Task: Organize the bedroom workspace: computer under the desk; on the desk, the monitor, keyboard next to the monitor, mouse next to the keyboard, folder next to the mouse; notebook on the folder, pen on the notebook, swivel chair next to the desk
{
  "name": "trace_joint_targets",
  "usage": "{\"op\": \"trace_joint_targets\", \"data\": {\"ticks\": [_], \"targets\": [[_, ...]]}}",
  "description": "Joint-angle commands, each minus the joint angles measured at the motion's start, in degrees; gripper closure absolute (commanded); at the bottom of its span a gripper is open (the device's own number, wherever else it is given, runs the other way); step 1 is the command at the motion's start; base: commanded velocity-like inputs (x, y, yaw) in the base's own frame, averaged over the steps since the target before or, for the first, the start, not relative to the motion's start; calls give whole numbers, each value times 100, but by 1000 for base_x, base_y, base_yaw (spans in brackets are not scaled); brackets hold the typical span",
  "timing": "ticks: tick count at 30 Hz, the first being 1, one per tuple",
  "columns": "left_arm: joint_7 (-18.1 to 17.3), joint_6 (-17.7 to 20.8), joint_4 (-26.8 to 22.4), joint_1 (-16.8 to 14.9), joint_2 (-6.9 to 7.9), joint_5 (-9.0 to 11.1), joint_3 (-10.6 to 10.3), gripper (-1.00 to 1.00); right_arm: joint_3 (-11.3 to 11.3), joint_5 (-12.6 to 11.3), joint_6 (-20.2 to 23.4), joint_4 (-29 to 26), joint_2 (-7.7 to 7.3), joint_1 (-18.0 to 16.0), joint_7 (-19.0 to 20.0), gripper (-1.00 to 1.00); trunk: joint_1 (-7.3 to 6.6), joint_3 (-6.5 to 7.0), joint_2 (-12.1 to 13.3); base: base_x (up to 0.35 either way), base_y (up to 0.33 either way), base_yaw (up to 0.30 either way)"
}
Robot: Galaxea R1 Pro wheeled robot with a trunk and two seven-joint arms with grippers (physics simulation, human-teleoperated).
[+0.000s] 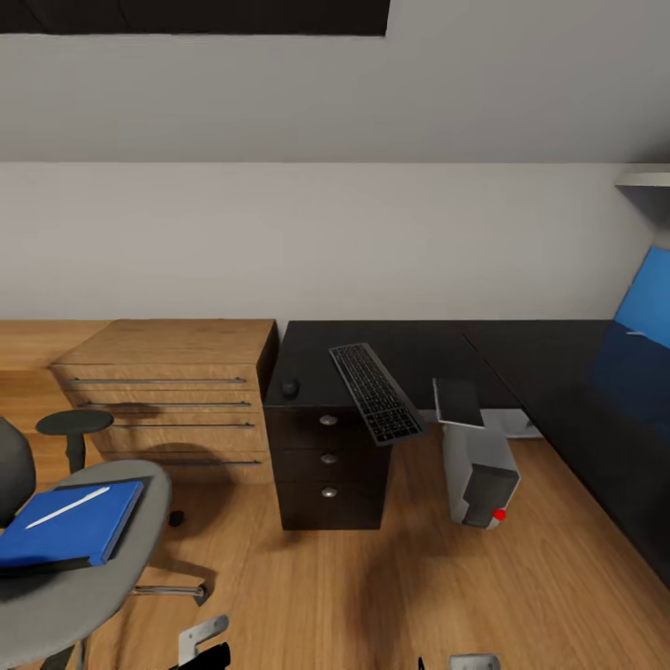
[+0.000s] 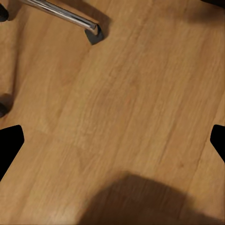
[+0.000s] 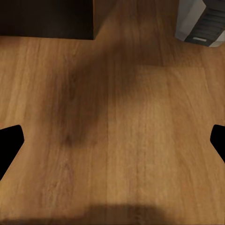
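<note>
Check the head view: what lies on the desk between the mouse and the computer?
The keyboard lies between the mouse and the computer, angled over the desk edge. The head view shows it.

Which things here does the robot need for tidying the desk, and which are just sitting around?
For the job:
desk
keyboard, overhanging the desk edge
mouse on the desk
computer on the floor
swivel chair
blue folder on the seat, white pen on top

Just there:
light-wood drawer unit
</note>
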Motion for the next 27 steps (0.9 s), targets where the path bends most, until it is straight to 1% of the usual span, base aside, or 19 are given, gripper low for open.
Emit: {"op": "trace_joint_targets", "data": {"ticks": [1, 12, 19, 21, 24, 25, 26, 27], "targets": [[36, -7, -9, -1, -2, 31, -47, -100, 52, -30, -14, 8, 2, -4, -28, -100, -1, -5, -3, -38, 52, 0], [29, -29, -27, -1, -31, 11, -54, -100, 52, -30, -10, 8, 2, -4, -28, -100, -1, -5, -3, -10, 13, 0], [37, -40, -33, -1, -51, 10, -55, -100, 47, -30, -30, 2, 2, -4, -28, -100, 152, -131, -284, 0, 0, 0], [39, -42, -44, -1, -85, 3, -58, -100, 45, -34, -31, -9, 2, -4, -28, -100, 196, -167, -364, 0, 0, 0], [42, -49, -60, -1, -189, -10, -59, -100, 48, -31, -60, -29, 2, -4, -28, -100, 262, -221, -484, 0, 0, 0], [43, -53, -68, -1, -244, -14, -59, -100, 48, -29, -140, -46, 2, -4, -28, -100, 284, -239, -524, 0, 0, 0], [46, -55, -83, -1, -267, -15, -60, -100, 45, -30, -202, -53, 2, -4, -28, -100, 306, -257, -564, 0, 0, 0], [52, -55, -153, -1, -300, -17, -62, -100, 40, -30, -353, -63, 2, -4, -32, -100, 328, -275, -605, 0, 0, 0]]}}
